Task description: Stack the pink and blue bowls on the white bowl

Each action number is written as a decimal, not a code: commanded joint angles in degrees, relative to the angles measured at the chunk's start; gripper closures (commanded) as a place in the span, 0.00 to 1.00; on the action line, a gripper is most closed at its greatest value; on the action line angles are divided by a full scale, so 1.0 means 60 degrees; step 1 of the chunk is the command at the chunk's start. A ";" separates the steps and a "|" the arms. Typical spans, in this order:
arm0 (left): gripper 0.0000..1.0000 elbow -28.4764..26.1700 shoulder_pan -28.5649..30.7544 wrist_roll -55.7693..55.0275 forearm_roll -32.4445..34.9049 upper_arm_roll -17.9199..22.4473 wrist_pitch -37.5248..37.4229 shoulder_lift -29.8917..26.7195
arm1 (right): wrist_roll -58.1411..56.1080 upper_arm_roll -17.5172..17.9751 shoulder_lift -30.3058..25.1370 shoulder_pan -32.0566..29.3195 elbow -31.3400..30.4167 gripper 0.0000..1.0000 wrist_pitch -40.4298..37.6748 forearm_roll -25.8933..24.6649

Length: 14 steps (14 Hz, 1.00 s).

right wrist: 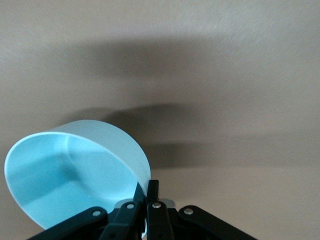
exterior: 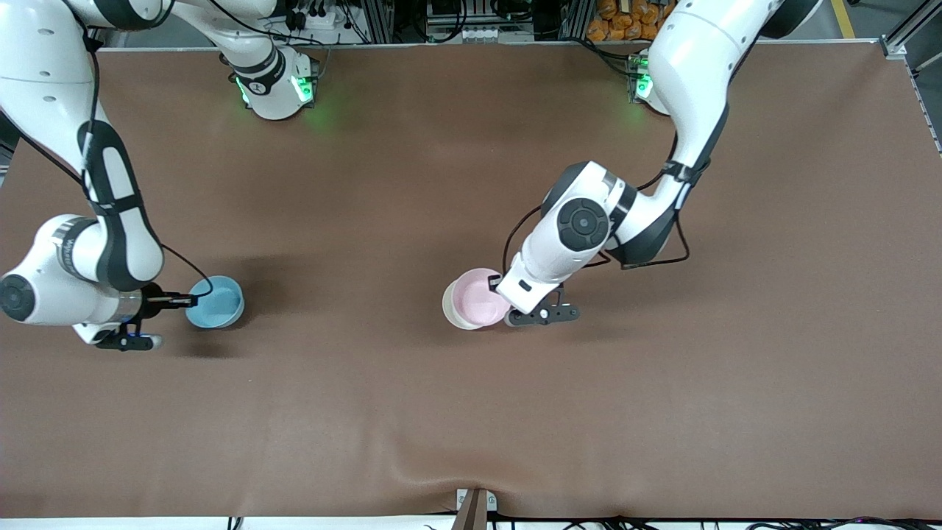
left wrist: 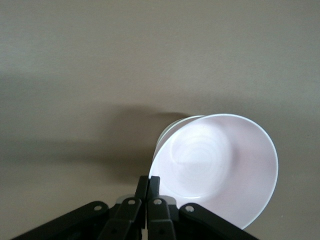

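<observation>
Left gripper pinches pink bowl rim — bowl over, partly in, white bowl. Right gripper clamps blue bowl rim, well apart from white bowl toward right arm's end — longest carry remaining.

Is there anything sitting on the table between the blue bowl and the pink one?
Nothing: the front view shows only bare brown table between the blue bowl and the pink bowl.
</observation>
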 commanded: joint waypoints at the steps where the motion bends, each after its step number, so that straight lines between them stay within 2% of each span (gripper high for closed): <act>1: 1.00 0.0349 -0.0244 -0.0130 -0.0069 0.0122 0.0264 0.0297 | -0.0281 0.0080 -0.0660 -0.0121 0.0141 1.00 -0.0643 0.0159; 5: 1.00 0.0320 -0.0377 -0.0116 -0.0011 0.0137 0.0688 0.0560 | -0.0412 0.0080 -0.0968 -0.0355 0.0113 1.00 -0.1099 0.0392; 14: 1.00 0.0262 -0.0435 0.0016 0.0033 0.0151 0.1274 0.1058 | -0.0339 0.0080 -0.1452 -0.0195 0.0069 1.00 -0.2051 0.1082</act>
